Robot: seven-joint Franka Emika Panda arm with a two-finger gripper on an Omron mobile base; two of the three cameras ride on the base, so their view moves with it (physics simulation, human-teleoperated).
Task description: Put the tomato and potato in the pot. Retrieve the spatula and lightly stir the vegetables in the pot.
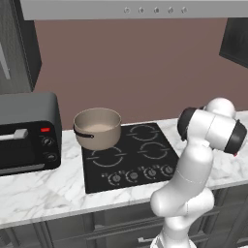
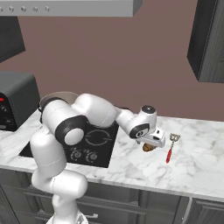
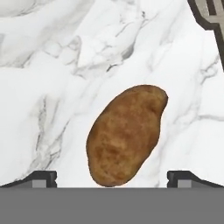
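The potato [image 3: 126, 134] lies on the white marbled bench [image 3: 52, 87], an oval brown lump sitting between the two dark fingertips [image 3: 40, 178] of the gripper [image 3: 112, 181], which stand wide apart on either side of it and touch nothing, so the gripper is released. In the right base view the gripper [image 2: 151, 144] hangs low over the potato [image 2: 148, 148], on the bench [image 2: 197, 153] to the right of the black cooktop [image 2: 98, 144]. The spatula [image 2: 170, 148] lies just beside the potato on its right, red handle toward the bench's front edge and flat grey slotted head pointing to the wall; the head's corner [image 3: 209, 15] also shows at the top of the hand view. The pot [image 1: 98, 128] stands on the cooktop's [image 1: 131, 157] back left burner, dark handle to the left, near a dark toaster oven [image 1: 26, 133], well apart from the potato.
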